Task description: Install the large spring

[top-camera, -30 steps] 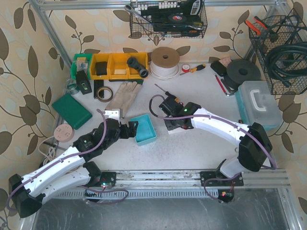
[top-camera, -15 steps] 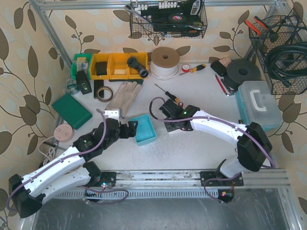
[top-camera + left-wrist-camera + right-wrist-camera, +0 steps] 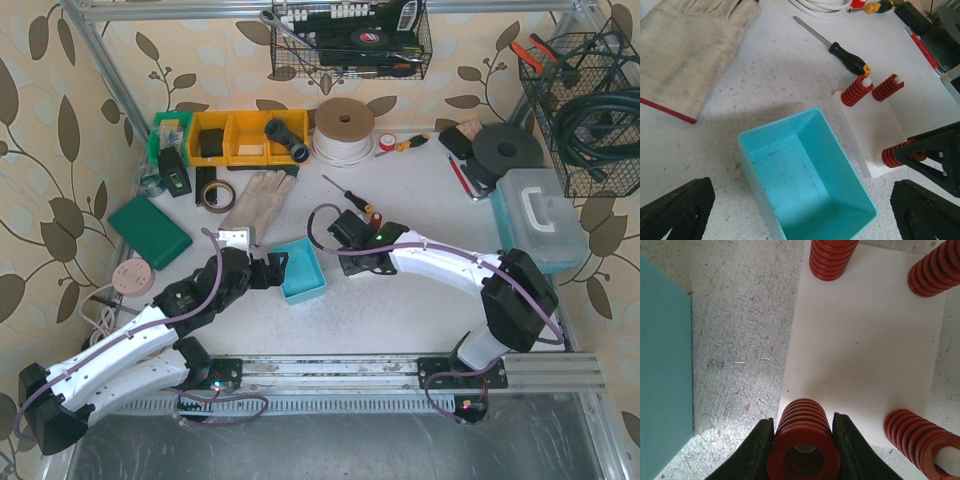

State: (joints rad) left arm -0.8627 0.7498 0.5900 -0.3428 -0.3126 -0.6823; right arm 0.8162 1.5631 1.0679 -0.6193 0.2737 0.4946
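Observation:
My right gripper (image 3: 802,421) is shut on a large red spring (image 3: 802,447) and holds it upright over the near-left corner of the white base plate (image 3: 865,350). A white peg shows down inside the spring's bore. Three more red springs stand on the plate's other corners: two at the far side (image 3: 832,257) (image 3: 935,270) and one at the near right (image 3: 920,440). In the left wrist view the held spring (image 3: 896,153) sits between the right gripper's black fingers (image 3: 935,150). My left gripper (image 3: 800,210) is open and empty above the teal bin (image 3: 755,165).
The empty teal bin (image 3: 290,290) lies just left of the plate. A black-handled screwdriver (image 3: 850,57) lies behind the plate and a work glove (image 3: 685,50) at the far left. Yellow bins (image 3: 240,135), a cable coil (image 3: 345,128) and a pale blue case (image 3: 540,215) stand further off.
My right gripper has shifted slightly left with the spring in it. The left arm has stayed put.

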